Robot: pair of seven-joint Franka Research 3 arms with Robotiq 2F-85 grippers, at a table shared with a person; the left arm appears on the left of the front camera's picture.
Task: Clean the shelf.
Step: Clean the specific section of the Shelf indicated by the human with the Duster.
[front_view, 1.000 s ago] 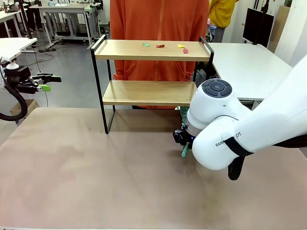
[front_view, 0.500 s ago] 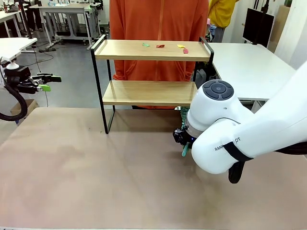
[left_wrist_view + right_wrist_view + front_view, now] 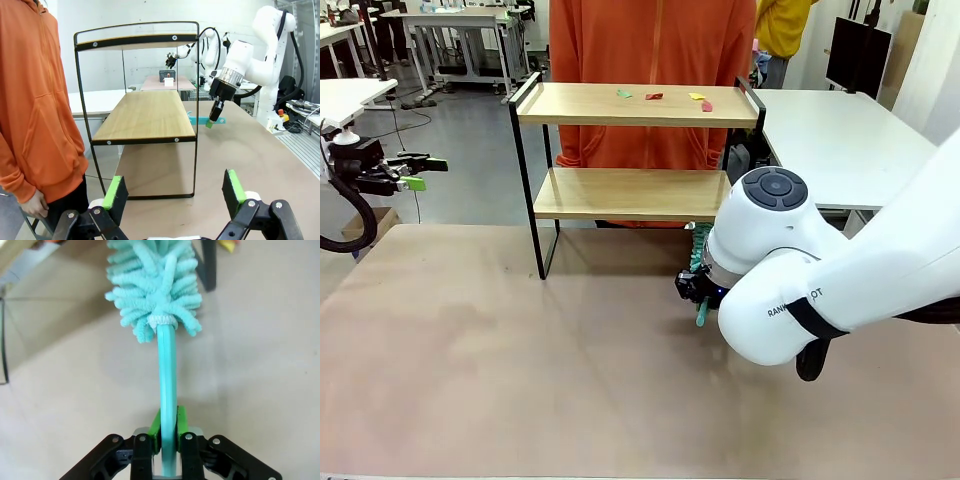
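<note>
shelf (image 3: 630, 193): light wood boards, black frame
duster (image 3: 155, 285): turquoise
scraps (image 3: 654, 96): green, red, yellow
hoodie (image 3: 650, 45): orange
table (image 3: 520, 350): beige

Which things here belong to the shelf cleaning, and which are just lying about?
Job: shelf; coloured scraps on its top board; teal duster, clamped in right gripper.
Lying about: white side table; dark monitor; open left gripper.

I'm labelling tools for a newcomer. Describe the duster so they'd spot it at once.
Start at the two-board shelf. By its right end, the right gripper is shut on the duster. It alone is teal, a thin handle with a fluffy head.
</note>
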